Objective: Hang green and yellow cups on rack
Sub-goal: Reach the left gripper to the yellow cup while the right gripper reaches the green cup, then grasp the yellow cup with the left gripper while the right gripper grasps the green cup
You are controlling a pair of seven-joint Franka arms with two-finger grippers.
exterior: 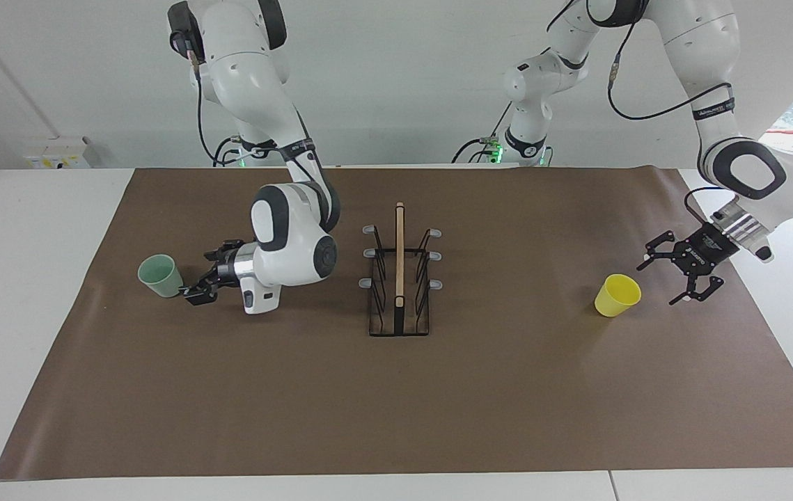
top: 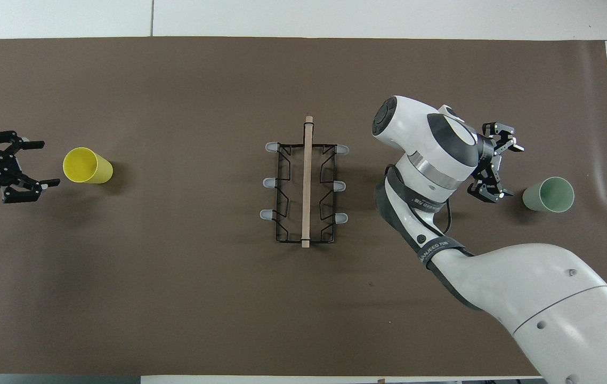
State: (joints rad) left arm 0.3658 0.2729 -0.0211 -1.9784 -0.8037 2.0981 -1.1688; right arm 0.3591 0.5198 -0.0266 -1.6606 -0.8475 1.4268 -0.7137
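The pale green cup (exterior: 161,275) (top: 548,194) stands upright on the mat toward the right arm's end. My right gripper (exterior: 195,278) (top: 508,172) lies low and sideways between it and the rack, open, its fingers pointing at the cup and just short of it. At the left arm's end the yellow cup (exterior: 617,295) (top: 87,166) stands upright. Beside that cup, on the side away from the rack, my left gripper (exterior: 657,284) (top: 50,163) is open and holds nothing. In the middle of the mat the black wire rack (exterior: 399,278) (top: 306,186) carries no cups.
A brown mat (exterior: 396,403) (top: 175,298) covers most of the white table (exterior: 20,278). Both cups and the rack stand in one row across it. The right arm's forearm (top: 495,277) reaches over the mat from its own end.
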